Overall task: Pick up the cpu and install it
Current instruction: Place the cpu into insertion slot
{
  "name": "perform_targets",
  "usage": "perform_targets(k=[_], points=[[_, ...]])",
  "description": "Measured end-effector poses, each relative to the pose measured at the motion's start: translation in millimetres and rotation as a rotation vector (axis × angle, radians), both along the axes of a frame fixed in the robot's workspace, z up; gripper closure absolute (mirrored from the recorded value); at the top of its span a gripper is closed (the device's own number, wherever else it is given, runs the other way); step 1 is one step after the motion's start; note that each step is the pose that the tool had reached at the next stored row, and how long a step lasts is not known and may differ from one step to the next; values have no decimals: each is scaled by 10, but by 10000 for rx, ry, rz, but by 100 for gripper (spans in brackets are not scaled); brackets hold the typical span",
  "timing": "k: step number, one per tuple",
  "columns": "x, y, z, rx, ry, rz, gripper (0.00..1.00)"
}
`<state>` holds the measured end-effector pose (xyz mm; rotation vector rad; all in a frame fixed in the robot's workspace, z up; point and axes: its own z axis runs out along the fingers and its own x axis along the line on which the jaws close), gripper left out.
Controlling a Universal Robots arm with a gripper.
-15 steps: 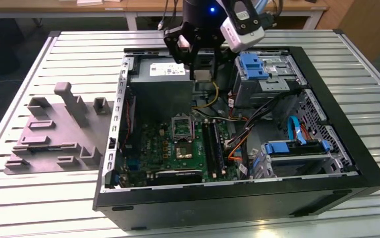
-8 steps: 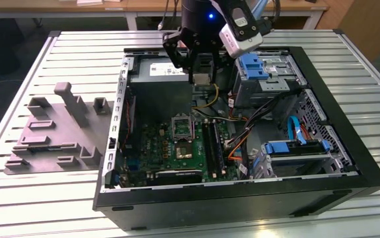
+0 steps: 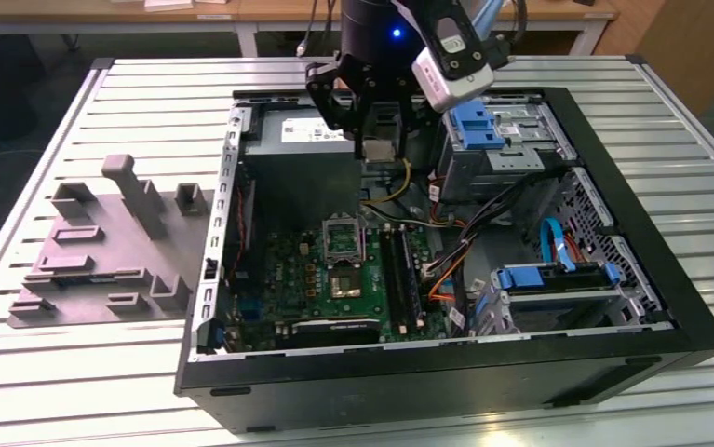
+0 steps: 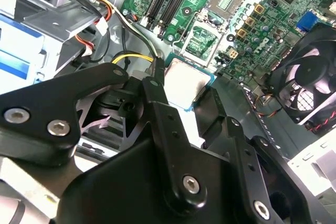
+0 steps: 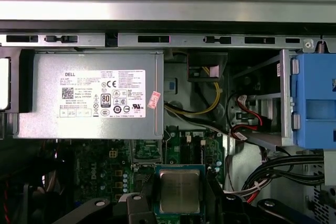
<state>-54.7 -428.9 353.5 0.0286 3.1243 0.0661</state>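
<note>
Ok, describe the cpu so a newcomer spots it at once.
Start at the open black computer case, then the black gripper above it. The cpu is the flat silvery square clamped in that gripper, unlike the chip fixed to the green board.

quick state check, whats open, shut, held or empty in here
tool, shut on the cpu
cpu, held flat in the tool, up over the open case
socket, no chip seated in it
computer case, lying on its side, side panel off
</note>
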Motion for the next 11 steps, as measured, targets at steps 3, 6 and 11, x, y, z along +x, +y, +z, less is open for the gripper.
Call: perform_targets(k=[3, 6, 11], points=[[0, -2, -25, -3, 2, 1, 53], [0, -3, -30, -2, 1, 0, 53], [0, -4, -34, -2, 2, 1, 53]])
